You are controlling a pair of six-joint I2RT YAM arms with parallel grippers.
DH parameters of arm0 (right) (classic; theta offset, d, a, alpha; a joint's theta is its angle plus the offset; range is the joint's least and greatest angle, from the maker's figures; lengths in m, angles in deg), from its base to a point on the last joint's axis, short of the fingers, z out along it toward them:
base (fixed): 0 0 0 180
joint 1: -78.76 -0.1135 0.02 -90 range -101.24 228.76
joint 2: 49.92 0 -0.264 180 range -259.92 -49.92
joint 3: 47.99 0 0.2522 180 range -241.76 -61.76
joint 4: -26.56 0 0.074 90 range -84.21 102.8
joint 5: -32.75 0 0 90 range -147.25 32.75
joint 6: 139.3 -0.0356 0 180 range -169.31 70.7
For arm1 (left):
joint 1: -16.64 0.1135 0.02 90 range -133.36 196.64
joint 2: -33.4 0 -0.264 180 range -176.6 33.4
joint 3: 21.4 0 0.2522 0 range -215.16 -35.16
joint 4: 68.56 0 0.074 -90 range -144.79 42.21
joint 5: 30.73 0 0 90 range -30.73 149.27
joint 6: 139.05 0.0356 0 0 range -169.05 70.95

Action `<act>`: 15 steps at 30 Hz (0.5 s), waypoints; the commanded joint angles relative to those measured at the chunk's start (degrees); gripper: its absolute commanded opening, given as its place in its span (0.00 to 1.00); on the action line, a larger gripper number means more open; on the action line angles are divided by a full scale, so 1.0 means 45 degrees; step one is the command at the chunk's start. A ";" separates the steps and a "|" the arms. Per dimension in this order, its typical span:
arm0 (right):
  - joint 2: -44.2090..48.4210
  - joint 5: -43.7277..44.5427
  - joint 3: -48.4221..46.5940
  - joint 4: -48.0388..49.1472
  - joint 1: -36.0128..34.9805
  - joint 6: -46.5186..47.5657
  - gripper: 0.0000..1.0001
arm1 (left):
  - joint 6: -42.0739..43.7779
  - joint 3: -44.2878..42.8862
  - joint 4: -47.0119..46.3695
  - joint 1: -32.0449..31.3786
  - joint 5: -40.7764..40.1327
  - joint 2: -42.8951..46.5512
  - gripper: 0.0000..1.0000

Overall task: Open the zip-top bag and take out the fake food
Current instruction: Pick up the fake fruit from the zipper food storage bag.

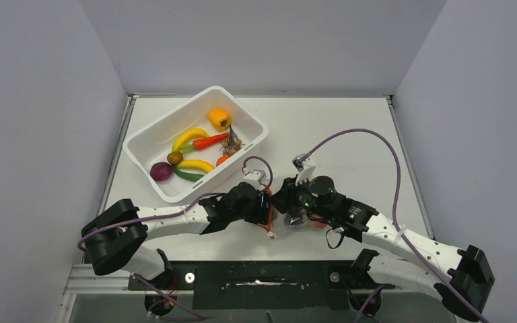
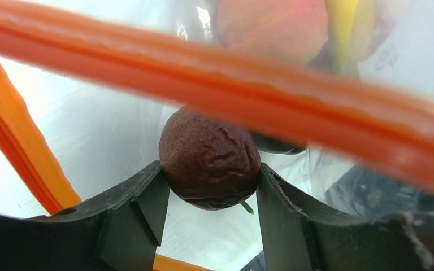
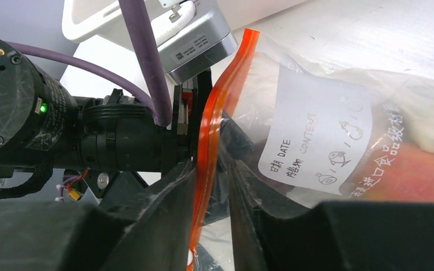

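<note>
Desk: Left side first?

Operator: The fingers of my left gripper (image 2: 209, 183) clamp a wrinkled dark purple plum (image 2: 209, 152) inside the parted mouth of the zip-top bag (image 1: 296, 219), at the middle of the worktop's near edge.

Desk: The bag itself?

Operator: Crinkly, clear, with a white date label (image 3: 311, 130); a peach (image 2: 271, 25) shows through. The fingers of my right gripper (image 3: 209, 192) are closing on its red-orange zip strip (image 3: 215, 113).

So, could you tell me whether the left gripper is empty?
No, the left gripper has a dark, wrinkled plum clamped between its jaws, which touch it on both sides.
</note>
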 commanded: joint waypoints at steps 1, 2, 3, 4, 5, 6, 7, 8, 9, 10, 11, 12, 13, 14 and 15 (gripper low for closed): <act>0.0232 0.0651 -0.0577 0.0778 -0.0091 -0.0137 0.25 | -0.0114 -0.0390 -0.0398 0.0066 0.0110 0.0047 0.06; 0.0299 0.0753 -0.0576 0.0686 -0.0099 -0.0143 0.23 | -0.0126 -0.0426 -0.0319 0.0066 0.0086 0.0047 0.06; 0.0353 0.0839 -0.0575 0.0613 -0.0096 -0.0144 0.22 | -0.0135 -0.0479 -0.0228 0.0066 0.0051 0.0020 0.06; 0.0409 0.0913 -0.0549 0.0562 -0.0090 -0.0144 0.20 | -0.0136 -0.0523 -0.0158 0.0066 0.0032 0.0009 0.06; 0.0453 0.1025 -0.0538 0.0471 -0.0099 -0.0144 0.18 | -0.0136 -0.0557 -0.0103 0.0066 0.0022 0.0008 0.06; 0.0487 0.1163 -0.0537 0.0398 -0.0093 -0.0144 0.16 | -0.0119 -0.0579 -0.0082 0.0066 0.0011 -0.0009 0.06; 0.0541 0.1247 -0.0536 0.0331 -0.0088 -0.0144 0.14 | -0.0117 -0.0591 -0.0079 0.0066 0.0013 -0.0011 0.06; 0.0584 0.1328 -0.0510 0.0259 -0.0097 -0.0144 0.13 | -0.0116 -0.0590 -0.0079 0.0066 -0.0004 -0.0012 0.06; 0.0604 0.1387 -0.0489 0.0218 -0.0090 -0.0144 0.11 | -0.0121 -0.0607 -0.0079 0.0061 -0.0014 -0.0002 0.06; 0.0621 0.1431 -0.0479 0.0181 -0.0085 -0.0144 0.10 | -0.0127 -0.0609 -0.0079 0.0065 -0.0025 -0.0006 0.06; 0.0627 0.1502 -0.0478 0.0099 -0.0094 -0.0144 0.10 | -0.0123 -0.0634 -0.0079 0.0056 -0.0026 -0.0011 0.06; 0.0609 0.1548 -0.0468 0.0054 -0.0087 -0.0144 0.09 | -0.0093 -0.0647 -0.0079 0.0064 -0.0009 -0.0012 0.06; 0.0580 0.1593 -0.0467 0.0012 -0.0099 -0.0144 0.08 | -0.0038 -0.0696 -0.0044 0.0066 -0.0049 -0.0022 0.06; 0.0528 0.1642 -0.0469 -0.0047 -0.0091 -0.0154 0.08 | 0.0020 -0.0779 0.0055 0.0051 -0.0071 -0.0018 0.06; 0.0492 0.1705 -0.0477 -0.0104 -0.0102 -0.0177 0.08 | 0.0079 -0.0909 0.0233 0.0047 -0.0091 -0.0047 0.06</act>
